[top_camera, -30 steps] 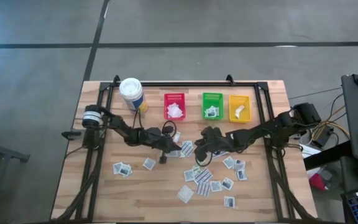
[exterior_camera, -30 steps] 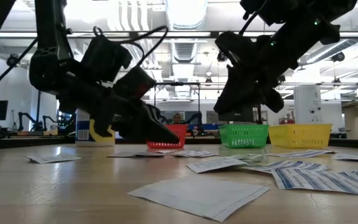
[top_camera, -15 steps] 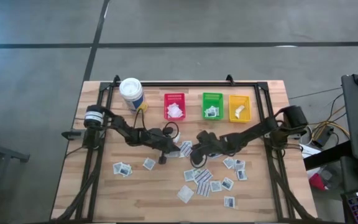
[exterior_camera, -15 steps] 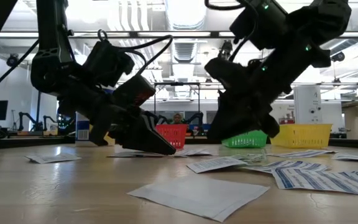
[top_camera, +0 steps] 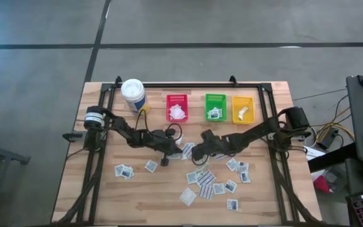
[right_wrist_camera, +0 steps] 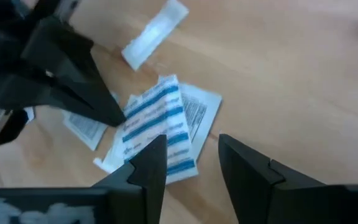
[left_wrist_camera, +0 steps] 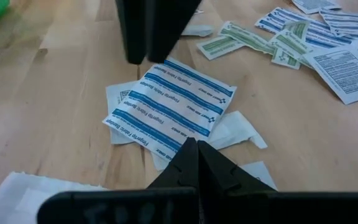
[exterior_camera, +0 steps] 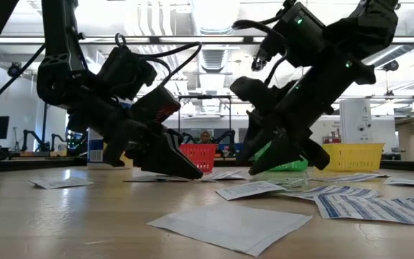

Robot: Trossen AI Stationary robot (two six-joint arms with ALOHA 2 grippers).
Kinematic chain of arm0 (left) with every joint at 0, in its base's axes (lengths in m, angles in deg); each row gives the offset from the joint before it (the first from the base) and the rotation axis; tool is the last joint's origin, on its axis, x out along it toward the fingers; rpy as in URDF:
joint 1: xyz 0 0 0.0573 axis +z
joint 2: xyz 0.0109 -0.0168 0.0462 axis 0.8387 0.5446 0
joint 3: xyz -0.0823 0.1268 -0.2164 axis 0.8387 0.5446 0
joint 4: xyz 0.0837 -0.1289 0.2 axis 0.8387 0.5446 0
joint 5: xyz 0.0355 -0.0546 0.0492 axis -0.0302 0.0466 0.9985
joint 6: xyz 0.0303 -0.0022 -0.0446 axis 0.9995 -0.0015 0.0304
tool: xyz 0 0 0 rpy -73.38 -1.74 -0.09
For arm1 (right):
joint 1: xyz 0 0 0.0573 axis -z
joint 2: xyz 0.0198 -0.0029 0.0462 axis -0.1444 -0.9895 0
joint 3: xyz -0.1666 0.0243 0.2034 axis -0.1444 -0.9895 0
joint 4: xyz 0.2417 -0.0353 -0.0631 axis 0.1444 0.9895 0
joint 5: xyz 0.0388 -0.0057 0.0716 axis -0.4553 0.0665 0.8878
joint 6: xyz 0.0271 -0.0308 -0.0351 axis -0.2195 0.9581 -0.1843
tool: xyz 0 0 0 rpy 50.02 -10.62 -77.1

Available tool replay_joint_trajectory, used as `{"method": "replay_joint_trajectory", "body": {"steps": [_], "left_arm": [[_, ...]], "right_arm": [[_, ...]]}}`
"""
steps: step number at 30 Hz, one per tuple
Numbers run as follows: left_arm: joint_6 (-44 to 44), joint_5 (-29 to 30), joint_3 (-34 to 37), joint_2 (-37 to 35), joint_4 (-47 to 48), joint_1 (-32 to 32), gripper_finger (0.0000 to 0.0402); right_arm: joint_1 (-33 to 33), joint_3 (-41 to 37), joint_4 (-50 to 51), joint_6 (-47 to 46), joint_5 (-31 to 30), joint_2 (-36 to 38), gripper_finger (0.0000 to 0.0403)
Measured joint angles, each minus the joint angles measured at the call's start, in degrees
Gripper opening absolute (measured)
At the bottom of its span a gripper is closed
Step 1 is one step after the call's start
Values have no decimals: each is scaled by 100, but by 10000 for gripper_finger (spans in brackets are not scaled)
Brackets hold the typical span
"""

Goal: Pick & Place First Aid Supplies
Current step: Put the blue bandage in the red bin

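beneath the parted right gripper (right_wrist_camera: 191,165) lies a blue-striped packet (right_wrist_camera: 157,124).

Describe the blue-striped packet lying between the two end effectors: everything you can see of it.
The flat white paper packet with dark-blue printed stripes lies flat on the wooden table, on top of other white packets. The shut left end effector points at its near edge; the open right end effector hovers over it. No grip shows.

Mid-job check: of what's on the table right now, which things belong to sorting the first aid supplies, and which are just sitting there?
Job:
- blue-striped packet between both hands
- loose packets scattered on the table
- red bin, green bin, yellow bin, each holding packets
- left hand, shut
- right hand, open

Lying about:
- white canister at the back left
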Motion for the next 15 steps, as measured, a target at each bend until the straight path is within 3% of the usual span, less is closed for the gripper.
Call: {"method": "replay_joint_trajectory", "body": {"steps": [15], "left_arm": [[-37,-27,9,7,47,0,0]], "right_arm": [[20,2,-474,-189,511,-95,125]]}}
